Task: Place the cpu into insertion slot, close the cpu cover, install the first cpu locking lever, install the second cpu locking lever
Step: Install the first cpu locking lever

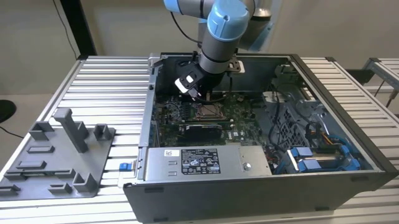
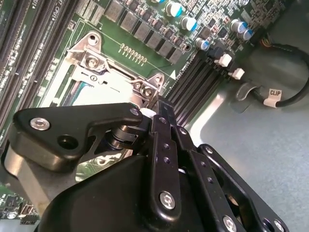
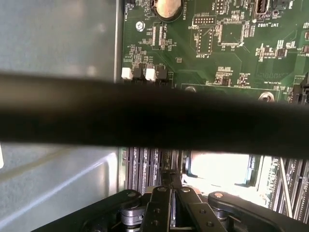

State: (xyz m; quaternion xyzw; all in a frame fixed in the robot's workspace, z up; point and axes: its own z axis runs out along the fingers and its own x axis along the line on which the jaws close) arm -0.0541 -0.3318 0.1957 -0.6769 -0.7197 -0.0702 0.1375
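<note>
Silvery cpu (image 3: pixel 219 169) sat in the insertion slot (image 1: pixel 208 110), cpu cover (image 2: pixel 111 76) seemingly down. End effector (image 2: pixel 155 108), fingers pressed together and empty, was poised at the slot's 11 o'clock in the exterior view. Lever stage, probably; calls for steady hooking pressure.

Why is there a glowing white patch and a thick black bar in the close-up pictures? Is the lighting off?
First wrist view: the shiny metal at the insertion slot glares plain white, and a dark band crosses the picture, probably something black near the lens. Second wrist view: the same metal shines white beside the hand. Exterior view: even light, the computer case shadowed inside.
</note>
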